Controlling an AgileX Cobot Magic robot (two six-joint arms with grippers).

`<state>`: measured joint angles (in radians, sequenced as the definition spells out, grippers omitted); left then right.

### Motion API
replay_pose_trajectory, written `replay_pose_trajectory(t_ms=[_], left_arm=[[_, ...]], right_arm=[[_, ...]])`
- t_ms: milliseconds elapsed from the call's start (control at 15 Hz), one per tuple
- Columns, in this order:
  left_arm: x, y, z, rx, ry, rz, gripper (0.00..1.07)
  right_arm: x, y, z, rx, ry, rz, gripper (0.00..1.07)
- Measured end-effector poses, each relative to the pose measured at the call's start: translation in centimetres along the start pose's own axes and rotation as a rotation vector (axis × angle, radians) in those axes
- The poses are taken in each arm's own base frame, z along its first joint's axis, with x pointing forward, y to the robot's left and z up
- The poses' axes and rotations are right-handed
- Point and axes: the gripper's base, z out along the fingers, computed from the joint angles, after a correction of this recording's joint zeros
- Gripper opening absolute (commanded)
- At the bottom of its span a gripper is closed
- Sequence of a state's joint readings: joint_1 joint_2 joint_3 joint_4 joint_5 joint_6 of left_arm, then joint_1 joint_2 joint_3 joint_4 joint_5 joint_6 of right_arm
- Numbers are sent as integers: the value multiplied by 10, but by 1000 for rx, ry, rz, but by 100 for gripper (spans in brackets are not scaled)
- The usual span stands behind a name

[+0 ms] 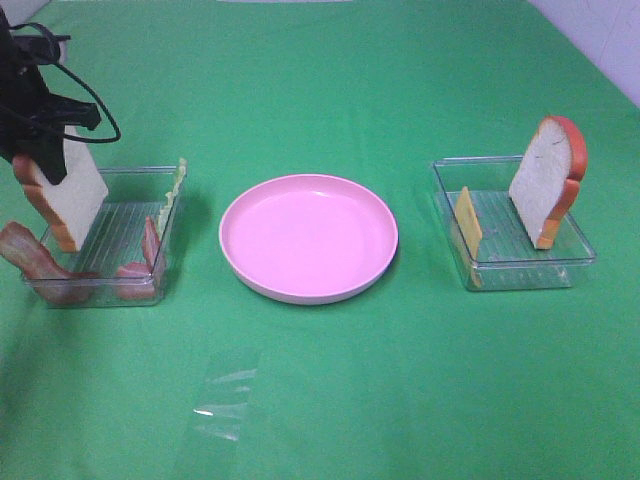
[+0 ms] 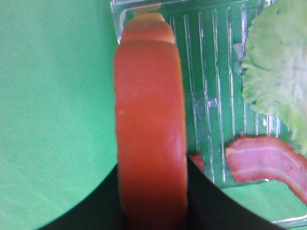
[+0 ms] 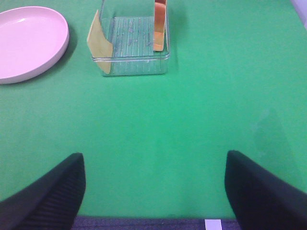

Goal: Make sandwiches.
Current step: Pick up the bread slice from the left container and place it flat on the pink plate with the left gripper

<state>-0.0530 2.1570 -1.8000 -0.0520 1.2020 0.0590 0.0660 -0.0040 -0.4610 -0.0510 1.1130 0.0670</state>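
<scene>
My left gripper (image 1: 47,160) is shut on a bread slice (image 1: 72,196), white with an orange-brown crust, which stands upright at the left end of the left clear tray (image 1: 118,238). The left wrist view shows that slice's crust (image 2: 151,134) edge-on between the black fingers (image 2: 93,213). Bacon strips (image 1: 32,258) and pale green lettuce (image 1: 176,188) lean on this tray's walls. The right tray (image 1: 515,265) holds a second bread slice (image 1: 546,182) and a yellow cheese slice (image 1: 467,222). My right gripper (image 3: 153,191) hovers open and empty over the cloth, short of that tray (image 3: 134,52).
A round pink plate (image 1: 308,238) sits empty between the two trays on the green cloth. A scrap of clear film (image 1: 225,395) lies on the cloth in front of the plate, to its left.
</scene>
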Motion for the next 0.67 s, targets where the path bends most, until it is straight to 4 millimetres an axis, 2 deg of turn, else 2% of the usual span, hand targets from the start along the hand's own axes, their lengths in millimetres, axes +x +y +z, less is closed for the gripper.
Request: replay_pose_trajectory(t_ms=[267,400,533,600,667], left_arm=[[7,-7,-46,26,-91,0,0],[11,-17,-70,61,-148,7,0],[18,-33,-100,187,-215,-37,0],[20,-49,-115,358,-242,-68,0],[20,-53,-116,395,-244,-66,0]], right_arm=[[0,0,0,0,0,0,77],[0,0,0,0,0,0,77],[0,0,0,0,0,0,77],[0,0,0,0,0,0,77],[0,0,0,0,0,0,77]])
